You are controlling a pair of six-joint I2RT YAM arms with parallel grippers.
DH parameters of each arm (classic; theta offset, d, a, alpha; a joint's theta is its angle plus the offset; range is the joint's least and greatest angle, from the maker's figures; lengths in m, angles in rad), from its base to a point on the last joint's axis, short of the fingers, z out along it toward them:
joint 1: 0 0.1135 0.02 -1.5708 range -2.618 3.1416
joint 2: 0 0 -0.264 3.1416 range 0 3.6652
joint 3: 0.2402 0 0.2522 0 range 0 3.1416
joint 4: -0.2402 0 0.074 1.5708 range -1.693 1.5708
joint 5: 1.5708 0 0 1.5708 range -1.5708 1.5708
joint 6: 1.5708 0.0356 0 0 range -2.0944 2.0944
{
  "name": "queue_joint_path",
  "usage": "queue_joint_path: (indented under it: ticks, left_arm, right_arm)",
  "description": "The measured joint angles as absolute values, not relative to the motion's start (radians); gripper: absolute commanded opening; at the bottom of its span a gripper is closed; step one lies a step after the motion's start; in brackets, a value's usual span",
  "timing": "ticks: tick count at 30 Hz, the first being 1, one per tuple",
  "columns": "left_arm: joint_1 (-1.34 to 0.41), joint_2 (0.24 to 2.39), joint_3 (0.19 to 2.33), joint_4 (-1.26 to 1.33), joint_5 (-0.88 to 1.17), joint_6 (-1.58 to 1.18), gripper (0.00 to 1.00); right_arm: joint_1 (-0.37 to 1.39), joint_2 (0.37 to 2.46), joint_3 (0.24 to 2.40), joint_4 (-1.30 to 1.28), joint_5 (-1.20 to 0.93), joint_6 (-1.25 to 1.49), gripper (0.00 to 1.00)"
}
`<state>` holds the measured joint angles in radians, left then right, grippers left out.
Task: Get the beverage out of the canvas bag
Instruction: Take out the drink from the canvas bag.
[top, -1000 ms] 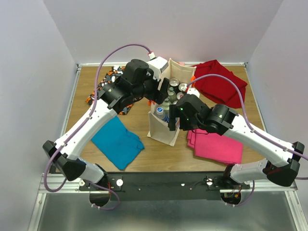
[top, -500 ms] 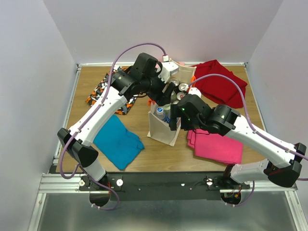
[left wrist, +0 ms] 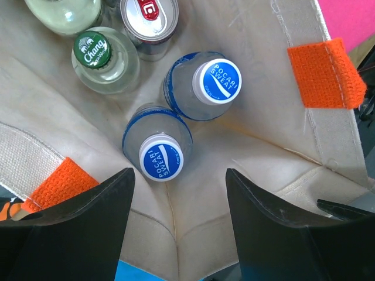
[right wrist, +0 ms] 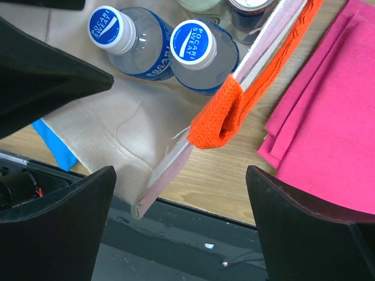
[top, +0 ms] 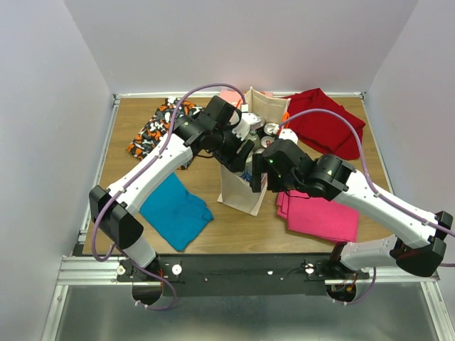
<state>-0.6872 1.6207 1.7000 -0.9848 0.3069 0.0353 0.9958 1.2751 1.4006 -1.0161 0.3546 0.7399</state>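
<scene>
Toward the near left corner of the table lies a blue cloth (top: 174,209). A pink cloth (top: 320,213) lies toward the near right corner, just beside the bag (top: 238,193). The bag stands upright at the middle of the table with its mouth open.

Step in hand, as judged: lower the left gripper (left wrist: 179,178) into the bag and take a drink.

1. Target the near bottle (left wrist: 161,163). It stands at the near end of the bag, touching or just beside a second bottle (left wrist: 217,81) with the same blue-and-white cap.
2. Shift the gripper so the cap is centred between the fingers; it now sits closer to one finger.
3. Descend straight down. Keep both fingers clear of the bag walls and of the second bottle.
4. Close below the cap, on the neck or shoulder, then lift vertically so the canvas does not drag.

Further back in the bag stand a green-capped bottle (left wrist: 94,50) and a can (left wrist: 149,12).

Fingers:
- Left gripper: fingers moderately spread above the bag mouth, holding nothing. One finger is close to an orange handle (left wrist: 58,187); contact cannot be confirmed.
- Right gripper (right wrist: 180,175): fingers wide apart and empty. The bag's right wall and its handle run between them, and no contact is visible.

A patterned cloth (top: 153,131) lies toward the far left corner and a red cloth (top: 323,124) toward the far right.
</scene>
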Motion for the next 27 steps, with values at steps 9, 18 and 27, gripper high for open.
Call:
queue_joint_path:
  ticks: [9, 18, 27]
  left_arm:
    - [-0.688, 1.588, 1.654, -0.931, 0.307, 0.004, 0.8]
    - [-0.715, 1.589, 1.654, -0.898, 0.242, -0.048, 0.8]
    - [-0.735, 1.592, 1.654, -0.896, 0.151, -0.065, 0.79]
  right_arm:
    - [0.996, 1.275, 1.401, -1.015, 0.355, 0.74, 1.0]
    - [0.996, 1.275, 1.401, -1.017, 0.355, 0.74, 1.0]
    - [0.996, 1.266, 1.401, -1.019, 0.361, 0.74, 1.0]
